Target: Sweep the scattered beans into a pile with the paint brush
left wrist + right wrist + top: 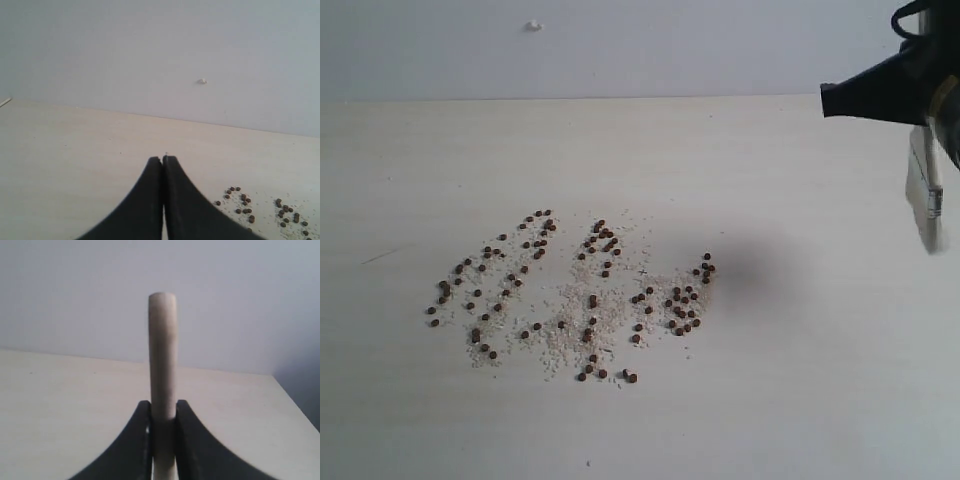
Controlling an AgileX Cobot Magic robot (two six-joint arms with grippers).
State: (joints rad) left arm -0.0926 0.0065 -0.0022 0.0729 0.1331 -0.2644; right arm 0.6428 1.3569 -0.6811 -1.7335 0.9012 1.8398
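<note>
The beans [570,295] lie scattered across the middle of the pale table, reddish-brown pellets mixed with fine white grains; there is no single pile. A few of the beans [245,202] show in the left wrist view beside my left gripper [163,159], which is shut and empty, out of the exterior view. At the exterior view's right edge my right gripper [163,407] is shut on the paint brush [928,195], which hangs bristles-down above the table, well right of the beans. Its pale wooden handle [163,350] sticks up between the jaws.
The pale wooden table [800,400] meets a plain wall along its far edge. A small white mark [533,26] sits on the wall. The table's right edge [295,410] shows in the right wrist view.
</note>
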